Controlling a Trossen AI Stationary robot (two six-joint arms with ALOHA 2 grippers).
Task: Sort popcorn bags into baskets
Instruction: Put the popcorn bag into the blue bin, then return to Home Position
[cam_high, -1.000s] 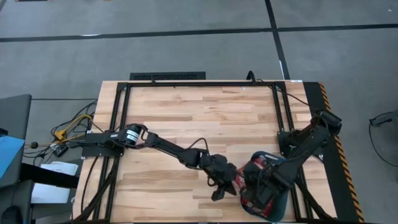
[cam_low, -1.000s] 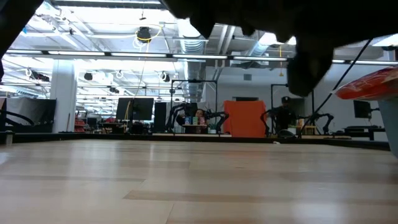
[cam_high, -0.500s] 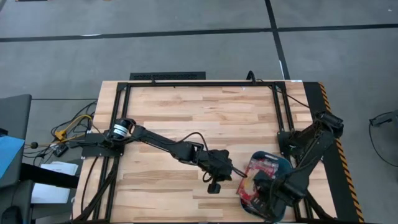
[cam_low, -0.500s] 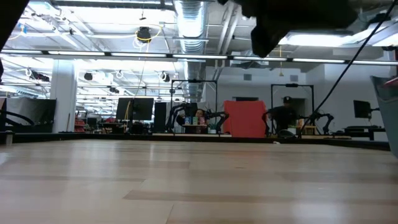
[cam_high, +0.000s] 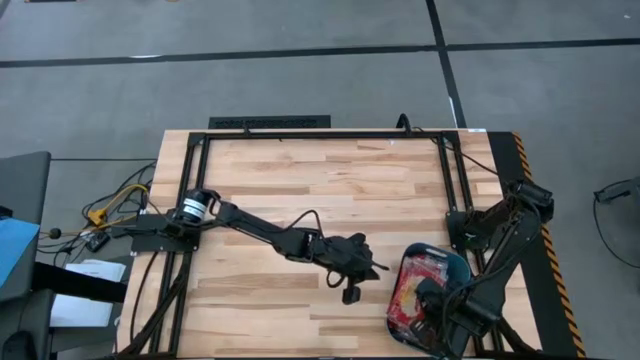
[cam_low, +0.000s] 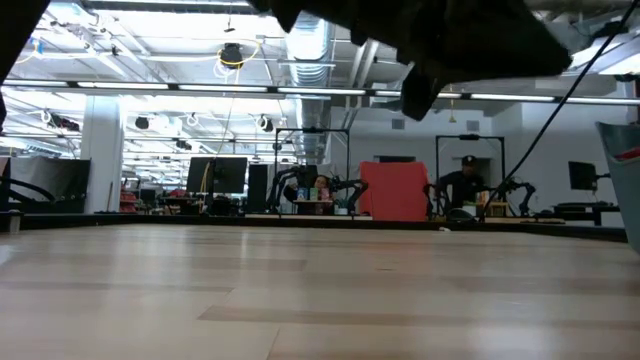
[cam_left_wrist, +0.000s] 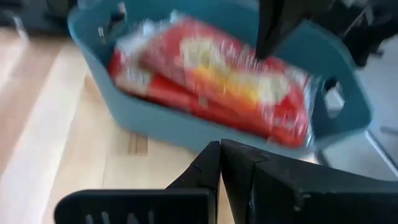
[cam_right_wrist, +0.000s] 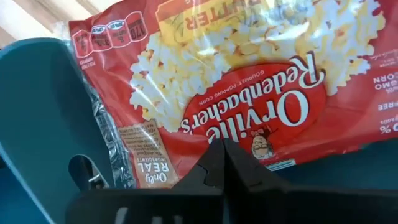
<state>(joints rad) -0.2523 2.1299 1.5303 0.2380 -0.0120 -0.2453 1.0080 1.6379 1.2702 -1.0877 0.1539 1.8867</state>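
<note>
Wooden tabletop (cam_high: 300, 180) filled the middle of the frame, the teal basket (cam_high: 455, 262) at lower right holding the red popcorn bags (cam_high: 420, 290). These looked light, soft and slippery in crinkly film, best pinched at a flat edge. Left pincer (cam_high: 375, 268) sat centre, jaws together and empty; right pincer (cam_right_wrist: 221, 163), likewise together, hung over the bags.

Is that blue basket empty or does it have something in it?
It has something: red popcorn bags lie stacked inside the basket, showing above its wall.
</note>
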